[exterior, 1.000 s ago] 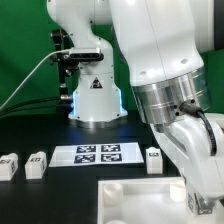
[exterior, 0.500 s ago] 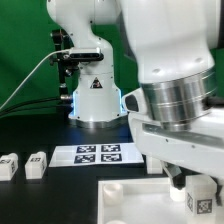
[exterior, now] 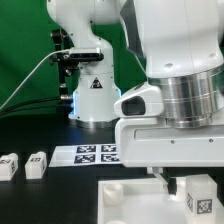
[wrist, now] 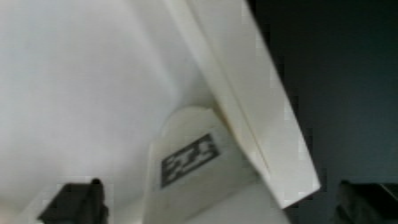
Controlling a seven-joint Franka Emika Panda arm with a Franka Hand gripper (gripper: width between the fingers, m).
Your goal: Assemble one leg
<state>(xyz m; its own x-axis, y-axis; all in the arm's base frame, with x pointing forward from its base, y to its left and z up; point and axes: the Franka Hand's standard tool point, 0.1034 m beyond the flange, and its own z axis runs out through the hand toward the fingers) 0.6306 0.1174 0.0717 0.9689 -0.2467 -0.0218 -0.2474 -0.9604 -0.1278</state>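
A small white leg (exterior: 198,190) with a black-and-white marker on its face stands at the white tray (exterior: 125,195), near the exterior view's right edge. My gripper (exterior: 184,186) hangs right over it, one dark fingertip showing just to its left. In the wrist view the leg (wrist: 192,158) lies against the tray's raised rim (wrist: 249,100). My gripper (wrist: 217,206) straddles it, the dark fingertips (wrist: 73,201) standing apart with gaps on both sides of the leg. Two more legs (exterior: 10,166) (exterior: 37,163) stand on the black table at the exterior view's left.
The marker board (exterior: 97,152) lies flat on the table in front of the robot base (exterior: 95,100). A cable runs from the base toward the exterior view's left. My arm fills the upper right of the exterior view and hides the table behind it.
My arm has shifted right and my hand has turned level over the tray's right side. The leg that stood to the right of the marker board is now hidden behind my arm.
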